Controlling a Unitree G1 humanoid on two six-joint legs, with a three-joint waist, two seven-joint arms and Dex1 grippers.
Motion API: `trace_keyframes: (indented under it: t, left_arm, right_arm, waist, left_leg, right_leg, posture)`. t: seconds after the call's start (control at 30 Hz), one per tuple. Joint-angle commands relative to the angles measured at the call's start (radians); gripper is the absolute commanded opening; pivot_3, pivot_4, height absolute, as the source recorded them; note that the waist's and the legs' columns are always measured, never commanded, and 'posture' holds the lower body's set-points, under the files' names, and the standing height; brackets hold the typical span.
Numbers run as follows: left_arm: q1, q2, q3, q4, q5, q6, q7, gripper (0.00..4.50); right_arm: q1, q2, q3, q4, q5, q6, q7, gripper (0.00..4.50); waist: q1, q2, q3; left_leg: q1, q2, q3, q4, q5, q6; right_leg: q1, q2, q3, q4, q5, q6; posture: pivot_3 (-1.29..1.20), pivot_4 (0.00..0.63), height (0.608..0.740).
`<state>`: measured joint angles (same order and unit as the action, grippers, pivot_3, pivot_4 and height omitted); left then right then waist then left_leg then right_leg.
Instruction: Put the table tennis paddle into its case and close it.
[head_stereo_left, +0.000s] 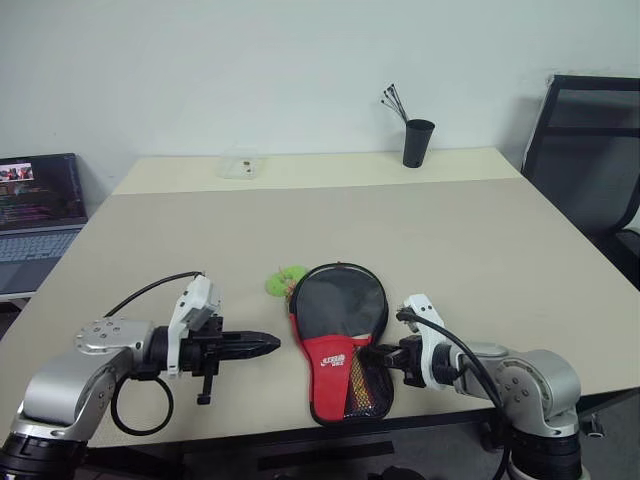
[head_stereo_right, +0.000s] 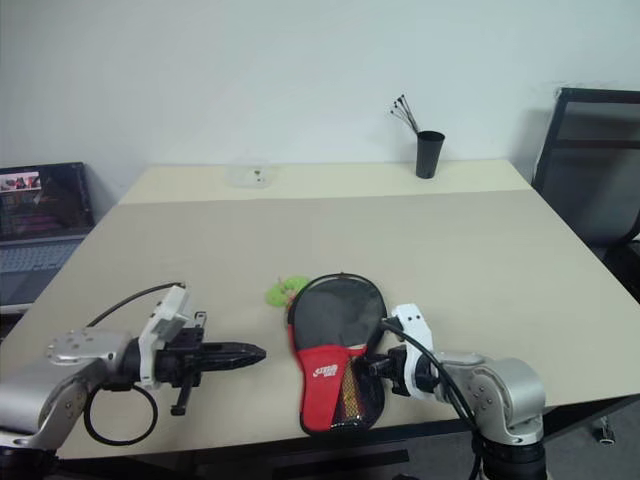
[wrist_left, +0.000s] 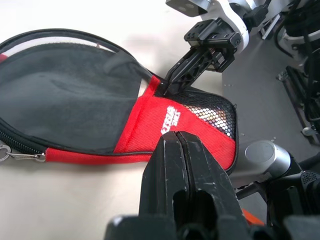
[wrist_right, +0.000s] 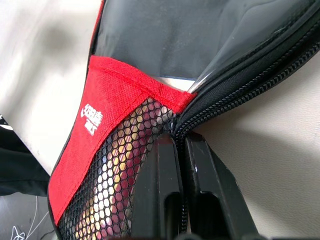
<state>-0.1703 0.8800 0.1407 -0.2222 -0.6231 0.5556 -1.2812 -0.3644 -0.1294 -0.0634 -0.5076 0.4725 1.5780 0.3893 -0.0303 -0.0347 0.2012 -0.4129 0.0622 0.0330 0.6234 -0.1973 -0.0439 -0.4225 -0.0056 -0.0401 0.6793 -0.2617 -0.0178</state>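
**Zip case lies at the bench's near edge, both tools closed**

The soft black-and-red paddle-shaped case (head_stereo_left: 337, 340) lies flat by the beige bench's (head_stereo_left: 480, 250) near edge, mesh handle part nearest. A small green lump (head_stereo_left: 286, 281) touches its far left rim. The left tool (head_stereo_left: 262, 345), fingers together, hovers just beside it; the right tool (wrist_right: 181, 145) pinches the zip seam. A black cup (head_stereo_left: 417, 142) stands at the far edge.

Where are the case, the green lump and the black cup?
case (head_stereo_left: 326, 355): left eye view, on its red handle part.
green lump (head_stereo_left: 285, 279): left eye view, its middle.
black cup (head_stereo_left: 417, 143): left eye view, its wall.
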Motion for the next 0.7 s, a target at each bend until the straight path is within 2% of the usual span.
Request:
trace_keyframes:
  t: [0.03,0.27,0.47,0.6,0.7]
  left_arm:
    - [-0.01,0.002,0.003,-0.005,0.004,-0.028,-0.003,0.0]
    - [-0.01,-0.025,0.014,0.004,0.023,-0.055,0.05,0.0]
    - [-0.08,-0.076,0.021,0.093,0.102,-0.1,0.198,0.0]
    - [-0.145,-0.111,0.021,0.173,0.166,-0.158,0.277,0.0]
    - [-0.178,-0.124,0.013,0.208,0.193,-0.177,0.306,0.0]
  right_arm:
    - [0.007,0.009,-0.023,-0.015,0.003,0.017,-0.027,0.26]
    - [0.017,-0.048,-0.03,-0.094,0.036,0.031,-0.017,2.33]
    - [-0.082,-0.239,-0.056,-0.176,0.186,-0.028,0.171,4.45]
    - [-0.165,-0.287,-0.036,-0.134,0.243,-0.142,0.256,4.48]
    - [-0.195,-0.28,0.071,-0.084,0.206,-0.255,0.264,4.48]
  waist:
    - [0.0,0.0,0.0]
    - [0.001,-0.001,0.0]
    - [0.001,-0.001,0.0]
    - [0.001,-0.001,-0.001]
    - [0.001,-0.001,-0.001]
  left_leg:
    - [0.0,0.0,0.0,0.0,0.0,0.0]
    - [0.0,0.001,0.0,0.0,0.0,0.0]
    - [-0.001,0.0,-0.001,0.002,0.0,0.0]
    - [-0.001,0.0,-0.001,0.002,0.0,0.0]
    - [-0.002,0.001,-0.002,0.001,0.0,0.0]
  right_leg:
    - [0.0,0.0,0.0,0.0,0.0,0.0]
    - [0.0,0.0,0.0,0.0,0.0,0.0]
    - [0.0,0.0,-0.001,0.0,0.0,0.0]
    - [0.0,0.003,-0.002,0.0,0.0,0.0]
    - [-0.001,0.004,-0.002,0.0,0.0,0.0]
  posture:
    - [0.0,0.15,0.74]
    - [0.0,0.15,0.74]
    - [0.0,0.15,0.74]
    - [0.0,0.15,0.74]
    - [0.0,0.15,0.74]
